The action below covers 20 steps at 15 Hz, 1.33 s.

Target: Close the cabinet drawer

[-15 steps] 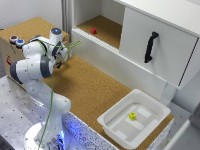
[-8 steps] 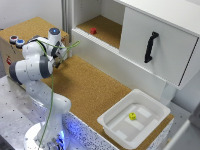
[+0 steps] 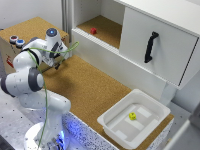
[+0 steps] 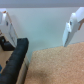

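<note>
The low wooden box (image 3: 9, 49) with a cork top and round coloured buttons (image 3: 16, 40) stands at the exterior view's left. My arm covers most of its front, so the cabinet drawer does not show clearly there. My gripper (image 3: 58, 63) hangs just beside the box, over the cork surface. In the wrist view the gripper (image 4: 39, 25) is open, with its fingers (image 4: 72, 26) wide apart and nothing between them. A black padded part (image 4: 17, 57) and a strip of light-brown wood (image 4: 4, 64) lie close beside one finger; I cannot tell if they touch.
A large white cupboard with a black handle (image 3: 150, 46) stands at the back right. A small red object (image 3: 93, 30) sits in its open shelf. A white plastic tub (image 3: 115, 122) holding a small yellow object (image 3: 132, 116) stands at the front right on the cork table (image 3: 95, 90).
The arm and gripper have hardly moved; nothing was taken hold of or let go.
</note>
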{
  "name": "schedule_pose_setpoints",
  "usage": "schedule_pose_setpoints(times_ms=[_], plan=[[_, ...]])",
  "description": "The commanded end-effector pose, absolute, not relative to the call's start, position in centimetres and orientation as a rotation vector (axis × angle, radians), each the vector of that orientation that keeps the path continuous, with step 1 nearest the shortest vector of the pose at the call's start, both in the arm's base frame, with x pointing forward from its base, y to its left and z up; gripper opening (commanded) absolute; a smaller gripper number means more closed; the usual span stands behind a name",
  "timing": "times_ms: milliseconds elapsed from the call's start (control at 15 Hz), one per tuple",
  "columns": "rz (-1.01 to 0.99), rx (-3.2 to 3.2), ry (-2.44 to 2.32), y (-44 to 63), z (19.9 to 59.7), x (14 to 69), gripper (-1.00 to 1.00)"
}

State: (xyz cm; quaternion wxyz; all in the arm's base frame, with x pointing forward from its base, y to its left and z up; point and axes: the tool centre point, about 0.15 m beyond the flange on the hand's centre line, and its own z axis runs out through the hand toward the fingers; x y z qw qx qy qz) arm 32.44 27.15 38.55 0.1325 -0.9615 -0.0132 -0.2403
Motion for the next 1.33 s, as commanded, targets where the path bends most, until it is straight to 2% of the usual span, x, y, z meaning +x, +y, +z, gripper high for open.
schedule_pose_setpoints(times_ms=[0,467,533,667,867,1267], plan=[[-0.753,-2.852,-0.008,26.0,39.2,31.7,1.0],[-0.753,-2.852,-0.008,26.0,39.2,31.7,1.0],[-0.719,-2.788,0.024,26.0,39.2,32.7,1.0],[-0.783,-2.755,0.067,25.8,40.2,35.2,1.0],[-0.878,-2.783,-0.064,25.0,43.2,39.4,1.0],[-0.919,-2.819,-0.164,21.8,48.4,47.1,1.0]])
